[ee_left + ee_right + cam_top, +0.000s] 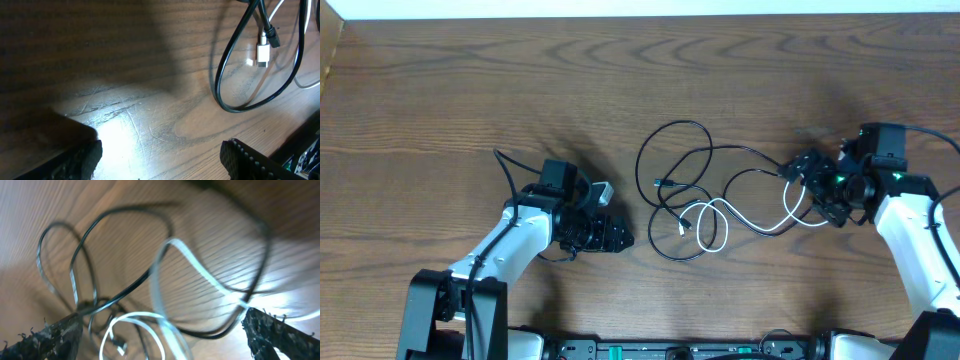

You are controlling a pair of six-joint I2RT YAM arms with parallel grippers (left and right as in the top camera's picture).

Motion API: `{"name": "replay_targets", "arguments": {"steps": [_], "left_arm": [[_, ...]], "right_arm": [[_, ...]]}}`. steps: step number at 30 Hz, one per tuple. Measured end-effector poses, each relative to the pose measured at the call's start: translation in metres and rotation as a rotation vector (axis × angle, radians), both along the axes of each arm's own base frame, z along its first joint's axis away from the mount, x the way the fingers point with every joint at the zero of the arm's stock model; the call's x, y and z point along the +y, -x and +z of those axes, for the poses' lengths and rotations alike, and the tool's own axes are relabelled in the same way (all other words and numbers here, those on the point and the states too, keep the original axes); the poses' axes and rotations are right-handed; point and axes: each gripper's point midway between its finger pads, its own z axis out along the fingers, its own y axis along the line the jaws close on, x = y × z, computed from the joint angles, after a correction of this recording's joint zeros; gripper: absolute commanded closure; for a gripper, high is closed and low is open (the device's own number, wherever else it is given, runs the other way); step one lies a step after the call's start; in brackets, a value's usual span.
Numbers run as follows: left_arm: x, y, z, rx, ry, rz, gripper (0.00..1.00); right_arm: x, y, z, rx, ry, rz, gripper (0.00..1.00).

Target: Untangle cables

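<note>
Black cables (667, 203) and one white cable (200, 269) lie looped together mid-bench (470, 90), between my hands. Left hand (608, 233): released, empty, apart from the tangle. Right hand (812, 186): spread wide at the tangle's right edge, clamping nothing.

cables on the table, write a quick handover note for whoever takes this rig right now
left gripper: open and empty, over bare table to the left of the pile.
right gripper: open at the pile's right edge; cords run between its fingers, none pinched.
cables: the black cables and the white cable lie mid-table, looped across each other.
done: nothing is separated yet.
left: probably pull the white cable clear first, then part the black ones.
</note>
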Motion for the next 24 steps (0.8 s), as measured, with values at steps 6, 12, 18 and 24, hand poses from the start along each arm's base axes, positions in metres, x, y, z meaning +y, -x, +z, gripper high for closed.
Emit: {"name": "replay_targets", "arguments": {"steps": [6, 12, 18, 24], "left_arm": [[0.000, 0.000, 0.000, 0.000, 0.000, 0.000, 0.17], [0.000, 0.000, 0.000, 0.000, 0.000, 0.000, 0.18], [0.000, 0.000, 0.000, 0.000, 0.000, 0.000, 0.18], [0.000, 0.000, 0.000, 0.000, 0.000, 0.000, 0.18]], "right_arm": [[0.042, 0.006, 0.004, -0.015, -0.040, 0.145, 0.01], [0.089, 0.012, 0.009, -0.062, -0.048, 0.305, 0.01], [0.135, 0.020, 0.013, -0.131, -0.030, 0.463, 0.01], [0.162, 0.031, 0.012, -0.172, 0.027, 0.558, 0.01]]}}
